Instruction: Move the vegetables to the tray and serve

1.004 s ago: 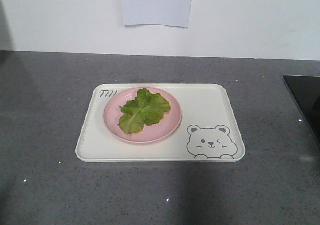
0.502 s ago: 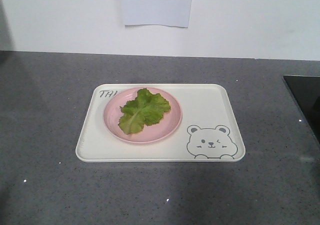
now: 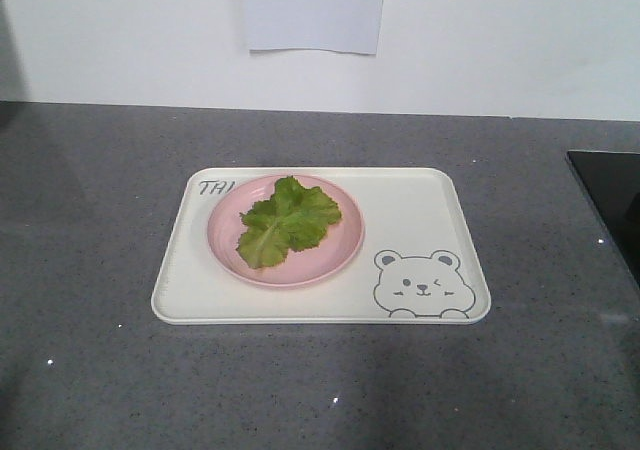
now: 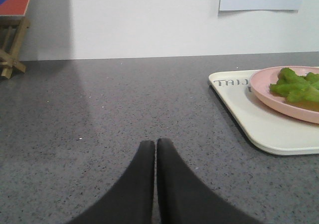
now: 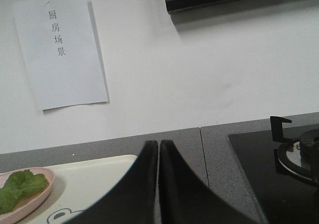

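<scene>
The lettuce leaf (image 3: 288, 219) lies flat on the round pink plate (image 3: 340, 247), ruffled edges spread, pale midrib running toward the plate's near-left rim. The plate sits on the left half of the cream tray (image 3: 420, 200) and covers part of the lettering at the tray's far-left corner. The winking bear drawing (image 3: 422, 285) occupies the tray's near-right corner, clear of the plate. The tray rests on the grey speckled countertop (image 3: 100, 220).

My left gripper (image 4: 155, 143) is closed on nothing, its two black fingers pressed together along their length. It sits low over bare countertop, well to the left of the tray, with the plate and leaf at the right edge of its view.

My right gripper (image 5: 158, 144) is likewise closed and empty, fingers pressed together. It appears to be raised to the right of the tray, though its height is hard to judge. A black stovetop (image 5: 279, 159) with a burner lies to its right. A paper sheet (image 5: 60, 50) with printed characters hangs on the white wall.
</scene>
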Robot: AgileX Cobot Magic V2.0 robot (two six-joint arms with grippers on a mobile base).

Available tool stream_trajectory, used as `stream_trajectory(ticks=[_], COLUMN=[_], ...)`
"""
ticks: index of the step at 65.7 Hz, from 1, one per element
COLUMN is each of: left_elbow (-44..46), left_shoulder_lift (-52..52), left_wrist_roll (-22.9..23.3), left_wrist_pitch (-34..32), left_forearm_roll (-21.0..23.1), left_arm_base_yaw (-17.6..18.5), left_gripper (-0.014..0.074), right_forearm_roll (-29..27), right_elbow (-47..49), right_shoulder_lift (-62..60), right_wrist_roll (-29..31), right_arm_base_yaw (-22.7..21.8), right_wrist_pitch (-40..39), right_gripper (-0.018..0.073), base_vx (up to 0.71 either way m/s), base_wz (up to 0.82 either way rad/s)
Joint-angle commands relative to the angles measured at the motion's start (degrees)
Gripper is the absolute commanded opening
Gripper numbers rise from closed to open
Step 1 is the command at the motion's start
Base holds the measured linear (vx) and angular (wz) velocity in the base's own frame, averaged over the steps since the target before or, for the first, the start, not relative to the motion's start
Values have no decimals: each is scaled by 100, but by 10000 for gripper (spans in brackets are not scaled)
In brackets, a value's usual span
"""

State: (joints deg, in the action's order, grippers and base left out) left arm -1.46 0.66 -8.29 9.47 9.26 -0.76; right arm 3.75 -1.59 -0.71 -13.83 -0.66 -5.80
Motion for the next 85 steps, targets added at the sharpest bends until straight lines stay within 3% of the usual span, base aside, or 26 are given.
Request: stream_trajectory(ticks=[1, 85], left_elbow=[-125, -125], left_shoulder_lift=[72, 72], left_wrist_roll=[50, 50], left_wrist_pitch=[-406, -406], left_forearm_roll=[10, 10], left_arm_base_yaw=[-6, -6], left_gripper=[-6, -6], right_forearm_roll=[24, 65], right_elbow=[-96, -96], right_shoulder_lift=[-31, -31], right_wrist_roll=[24, 68], right_arm_base_yaw=[-1, -1], right_wrist_pitch=[-367, -368], right_gripper=[-3, -3], base_vx=[0, 0], base_wz=[0, 0])
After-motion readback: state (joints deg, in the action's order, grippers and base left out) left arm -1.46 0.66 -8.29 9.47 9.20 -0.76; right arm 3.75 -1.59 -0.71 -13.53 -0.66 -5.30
